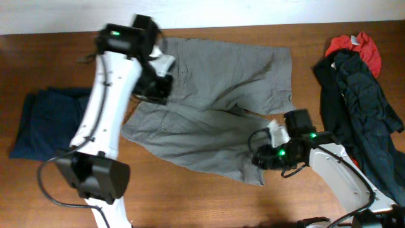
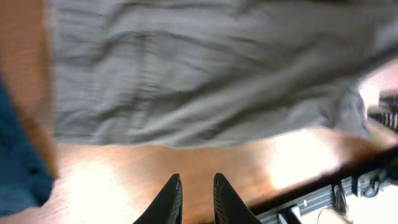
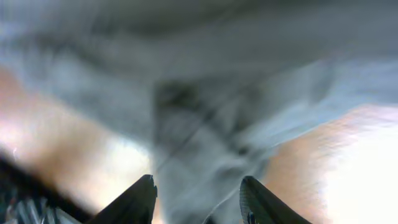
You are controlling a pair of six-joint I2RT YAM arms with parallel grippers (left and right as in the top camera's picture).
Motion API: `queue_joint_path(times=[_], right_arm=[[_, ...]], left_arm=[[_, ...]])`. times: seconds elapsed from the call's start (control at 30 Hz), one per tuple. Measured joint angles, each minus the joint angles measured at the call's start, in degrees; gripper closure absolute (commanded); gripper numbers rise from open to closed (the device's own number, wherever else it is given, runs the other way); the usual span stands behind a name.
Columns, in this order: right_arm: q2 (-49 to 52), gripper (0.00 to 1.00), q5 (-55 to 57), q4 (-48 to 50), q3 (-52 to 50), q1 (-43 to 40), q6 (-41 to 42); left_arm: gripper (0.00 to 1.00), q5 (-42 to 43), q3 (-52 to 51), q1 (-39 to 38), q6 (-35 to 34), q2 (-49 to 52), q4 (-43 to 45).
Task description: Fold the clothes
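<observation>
Up close, the left claw (image 2: pixel 196 180) has its two dark fingers (image 2: pixel 168 200) only a sliver apart. Nothing sits between them but the bare wood of the table (image 2: pixel 155 168). Just beyond its tips lies an edge of the grey shorts (image 2: pixel 205 74), and a strip of the dark navy garment (image 2: pixel 18 162) shows at the side. From overhead, this claw (image 1: pixel 158 85) hangs over the left end of the shorts (image 1: pixel 215 107), toward the table's far edge.

The right claw (image 3: pixel 198 180) stands wide apart. Its fingers (image 3: pixel 138 200) straddle blurred grey cloth without pinching it. Whether they touch the fabric cannot be told. From above, that claw (image 1: pixel 261 152) sits at the hem of the leg that runs toward the near right corner.

The shorts lie spread out and rumpled across the middle of the table. One leg reaches along the far edge and the other slants toward the near edge. The navy garment (image 1: pixel 44 123) lies flat by the left edge, apart from the shorts. A heap of black and red garments (image 1: pixel 361 82) lies along the right edge.
</observation>
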Motion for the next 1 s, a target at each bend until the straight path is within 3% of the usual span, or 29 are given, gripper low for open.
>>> queue_joint_path(times=[0.2, 0.5, 0.8, 0.87, 1.0], right_arm=[[0.00, 0.69, 0.46, 9.25, 1.92, -8.94, 9.25], [0.50, 0.69, -2.91, 16.17, 2.21, -15.89, 13.40], [3.72, 0.68, -5.33, 17.14, 2.23, -16.61, 10.12], [4.20, 0.62, -5.86, 17.16, 2.23, -16.61, 7.85], [4.90, 0.62, -7.34, 17.33, 2.23, -16.61, 3.82]], left_arm=[[0.82, -0.59, -2.19, -13.49, 0.72, 0.00, 0.59], [0.88, -0.70, -13.03, -20.63, 1.11, -0.09, 3.21], [0.79, 2.29, -36.79, -29.40, 6.91, -5.27, 27.93], [0.76, 2.71, -40.00, -30.84, 8.37, -5.68, 31.21], [0.74, 2.45, -44.76, -31.47, 11.80, -5.70, 36.54]])
